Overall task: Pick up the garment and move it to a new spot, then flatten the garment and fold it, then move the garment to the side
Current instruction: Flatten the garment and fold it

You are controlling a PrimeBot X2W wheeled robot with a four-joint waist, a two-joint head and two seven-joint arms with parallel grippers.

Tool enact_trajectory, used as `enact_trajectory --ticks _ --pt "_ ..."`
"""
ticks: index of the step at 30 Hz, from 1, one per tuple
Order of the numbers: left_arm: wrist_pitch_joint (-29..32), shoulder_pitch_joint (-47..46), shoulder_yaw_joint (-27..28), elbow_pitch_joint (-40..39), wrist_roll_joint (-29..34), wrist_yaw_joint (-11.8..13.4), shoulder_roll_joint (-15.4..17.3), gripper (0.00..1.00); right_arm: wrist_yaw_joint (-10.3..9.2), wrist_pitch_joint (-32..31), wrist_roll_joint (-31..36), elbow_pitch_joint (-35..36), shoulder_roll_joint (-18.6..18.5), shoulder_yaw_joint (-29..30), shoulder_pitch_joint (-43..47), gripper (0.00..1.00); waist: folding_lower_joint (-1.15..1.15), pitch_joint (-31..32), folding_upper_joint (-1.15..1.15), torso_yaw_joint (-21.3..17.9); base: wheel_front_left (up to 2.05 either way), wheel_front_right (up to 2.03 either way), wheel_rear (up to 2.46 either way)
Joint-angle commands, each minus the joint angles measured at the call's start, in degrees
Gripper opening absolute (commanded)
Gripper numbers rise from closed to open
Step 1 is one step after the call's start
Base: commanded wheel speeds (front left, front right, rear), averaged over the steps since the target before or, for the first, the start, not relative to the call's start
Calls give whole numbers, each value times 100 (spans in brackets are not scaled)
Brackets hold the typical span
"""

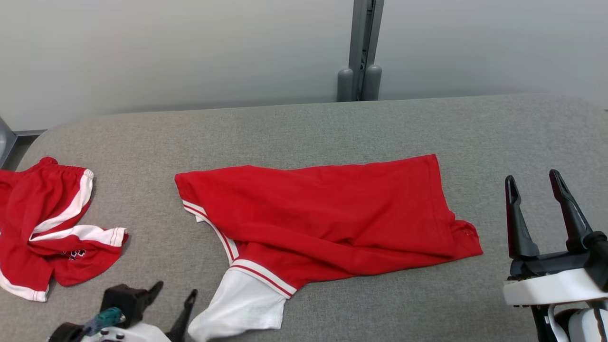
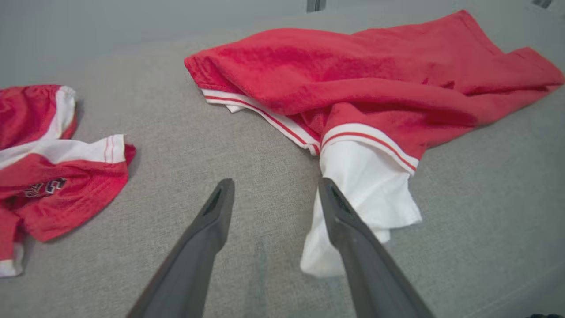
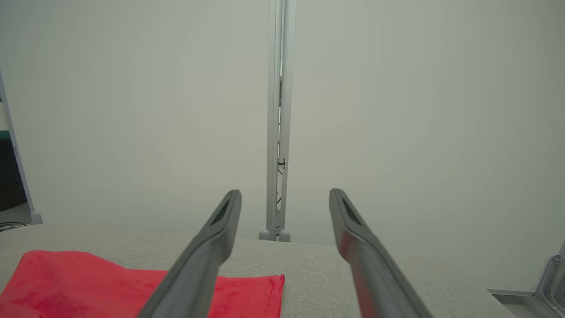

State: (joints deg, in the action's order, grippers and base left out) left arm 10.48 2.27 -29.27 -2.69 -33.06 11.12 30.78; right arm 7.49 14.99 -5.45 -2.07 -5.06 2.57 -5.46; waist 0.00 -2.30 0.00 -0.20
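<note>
Garment (image 1: 327, 223), a red top with white and red trim, lies spread across the middle of a grey cloth-covered table (image 1: 332, 128), its long side running left to right. It is mostly flat, with loose folds along the near edge and a small rumpled corner at its right end. Its white sleeve (image 1: 242, 304) sticks out from the near left part, toward the robot.

The left gripper (image 1: 175, 289) sits low at the near edge of the table, just left of the white sleeve. Its two dark fingers are spread apart, with bare table and a bit of the white sleeve's end between them. In the left wrist view one finger crosses in front of the sleeve's edge; whether it touches the cloth cannot be told.

The right gripper (image 1: 532, 176) stands to the right of the garment, clear of it, with its fingers pointing away from the robot, spread apart and empty. In the right wrist view the garment's red edge lies on the table below and to the left of those fingers.

A second red piece of clothing (image 1: 42, 223), striped white, lies crumpled at the left end of the table, well apart from the garment. A pale wall (image 1: 142, 47) with a grey post (image 1: 361, 47) stands behind the table.
</note>
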Motion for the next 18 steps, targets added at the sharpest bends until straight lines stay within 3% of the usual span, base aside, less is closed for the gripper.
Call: enact_trajectory --ticks 1,6,9,13,18 --pt "-83 13 107 -79 65 95 51 100 0 30 6 11 -29 -1 41 100 0 14 0 -24 0 0 0" --pt "-626 56 560 -539 169 551 8 100 0 30 -40 -21 -18 -17 132 100 0 60 0 -157 0 0 0" --pt "-1045 67 724 -738 182 739 -189 100 0 30 -65 -26 0 -34 186 100 0 81 0 -260 0 0 0" --pt "-1602 8 803 -657 147 774 -520 100 0 30 -83 -88 23 -67 279 100 0 96 0 -353 0 0 0" --pt "-1960 -93 715 -315 55 593 -769 100 0 30 -194 -621 -38 -334 324 100 0 98 0 -398 0 0 0"
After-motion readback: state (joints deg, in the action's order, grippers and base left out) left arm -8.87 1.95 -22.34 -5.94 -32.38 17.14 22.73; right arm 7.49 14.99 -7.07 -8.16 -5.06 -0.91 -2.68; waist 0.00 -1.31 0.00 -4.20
